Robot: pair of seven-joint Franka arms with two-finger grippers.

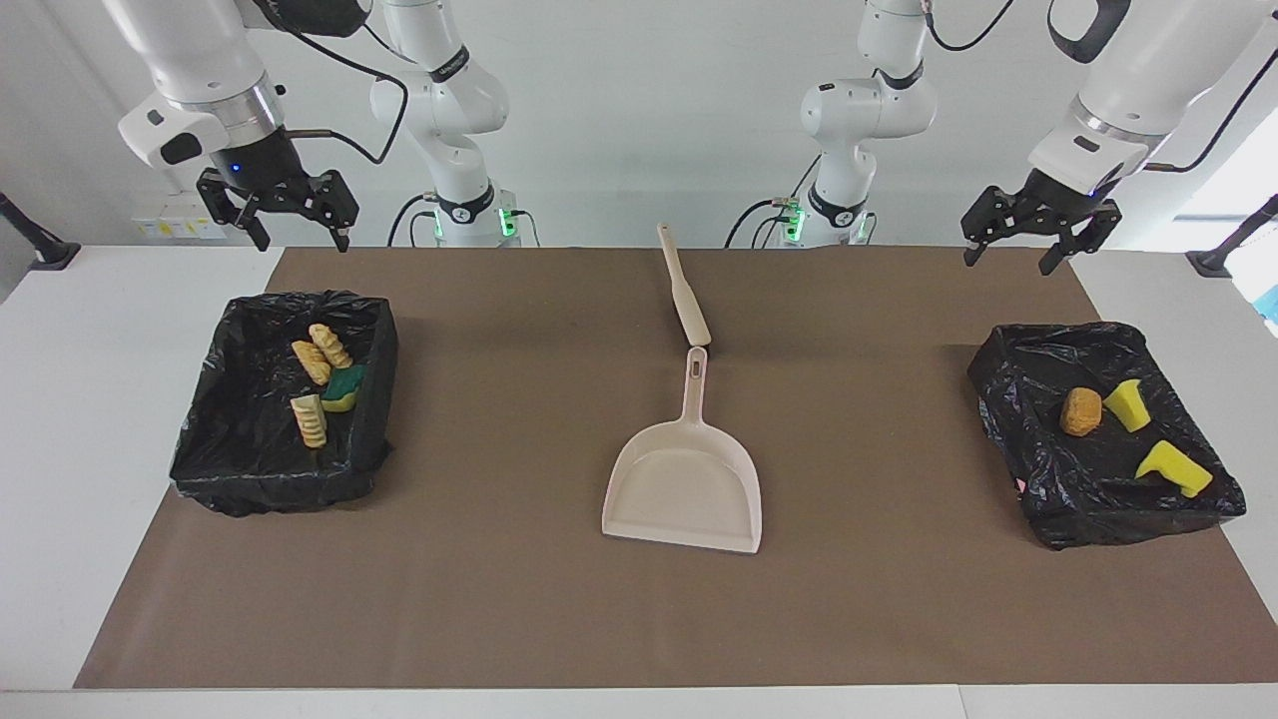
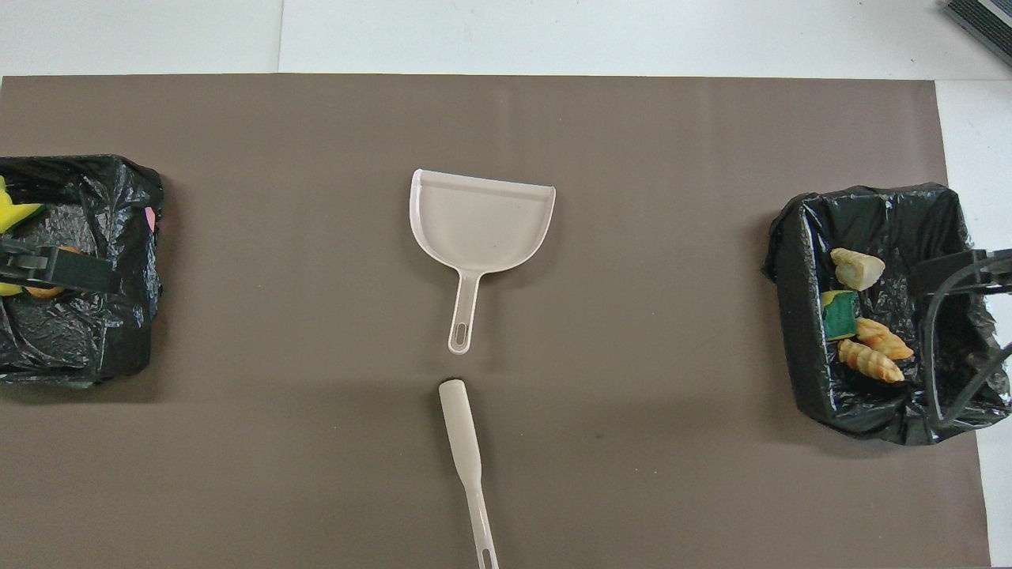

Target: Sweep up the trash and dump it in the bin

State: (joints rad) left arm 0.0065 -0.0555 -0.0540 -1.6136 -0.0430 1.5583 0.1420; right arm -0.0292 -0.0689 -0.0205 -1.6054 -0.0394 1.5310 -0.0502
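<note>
The trash lies in two black-lined bins. The bin (image 1: 250, 484) at the right arm's end holds three ridged pastries (image 1: 321, 355) and a green-and-yellow sponge (image 1: 344, 387). The bin (image 1: 1088, 519) at the left arm's end holds a brown nugget (image 1: 1080, 410) and two yellow foam pieces (image 1: 1173, 467). The beige dustpan (image 1: 689, 479) lies empty mid-mat, and the brush (image 1: 684, 290) lies just past its handle, nearer the robots. My right gripper (image 1: 303, 240) hangs open and empty, high over its end of the table. My left gripper (image 1: 1008, 262) hangs open and empty, high over its own end.
A brown mat (image 1: 519, 599) covers the table. Seen from overhead, the dustpan (image 2: 480, 225) and brush (image 2: 466, 450) lie in line down the middle. Each gripper's dark tip overlaps a bin (image 2: 798, 316) there.
</note>
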